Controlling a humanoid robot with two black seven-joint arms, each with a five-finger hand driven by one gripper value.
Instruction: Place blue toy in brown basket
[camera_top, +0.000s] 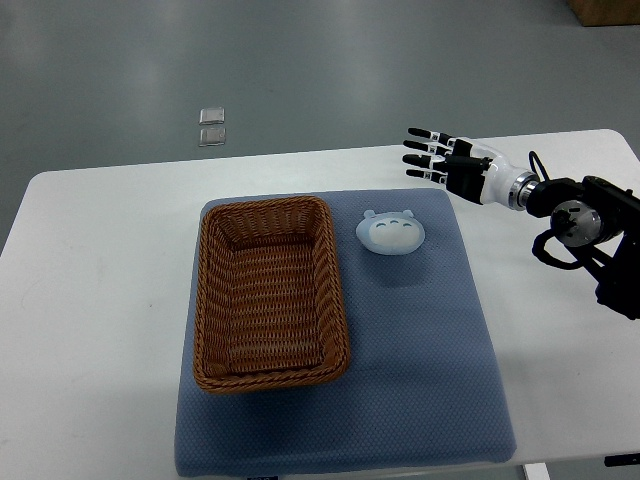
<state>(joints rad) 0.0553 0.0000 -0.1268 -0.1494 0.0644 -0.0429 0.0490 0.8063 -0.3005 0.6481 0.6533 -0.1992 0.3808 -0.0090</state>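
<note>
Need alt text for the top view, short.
A blue toy lies on a blue mat just right of an empty brown basket on a white table. The right hand, fingers spread, hovers beyond the toy, holding nothing.

The toy (390, 232) is a small, pale blue, rounded figure with two little ears at its upper edge and a simple face on top. It lies flat on its back, face up, untouched, just beside the basket's upper right corner with a narrow gap between them. The basket (335, 290) is brown woven wicker, rectangular with rounded corners and a thick braided rim. It stands upright, open side up, its long side running away from the robot and turned slightly askew. Nothing lies inside it.
</note>
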